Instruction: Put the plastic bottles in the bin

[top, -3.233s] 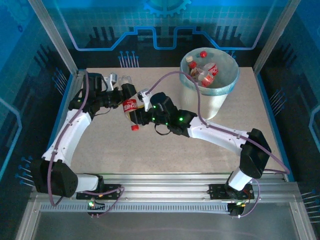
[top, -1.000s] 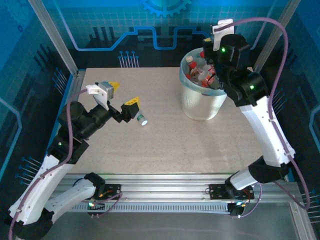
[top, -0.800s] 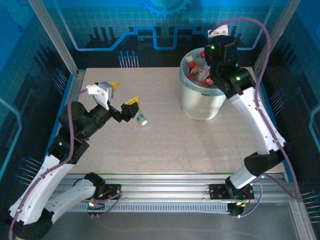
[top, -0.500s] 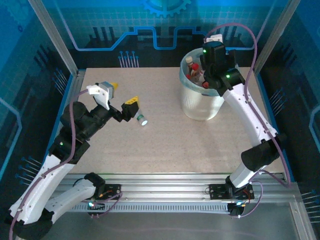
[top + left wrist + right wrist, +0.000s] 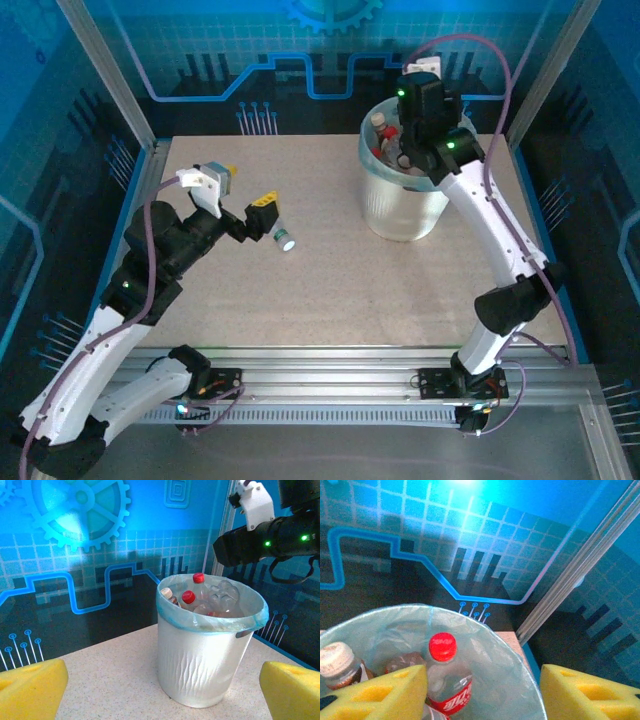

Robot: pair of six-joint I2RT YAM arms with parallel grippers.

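Left pincer [image 5: 246, 187] spread, empty; right pincer [image 5: 482, 695] spread above the bin [image 5: 405, 215]. We judge the small bottle [image 5: 284, 239] on the bench [image 5: 350, 300] light, smooth, prone to rolling: grasp across its body.

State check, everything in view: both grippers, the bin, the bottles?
left gripper: open, empty, above the table.
right gripper: open, empty, over the bin.
bin: upright, bag-lined, holding several bottles.
bottles in the bin: piled together, visible caps on.
loose bottle: lying on the table beside the left gripper, not gripped.
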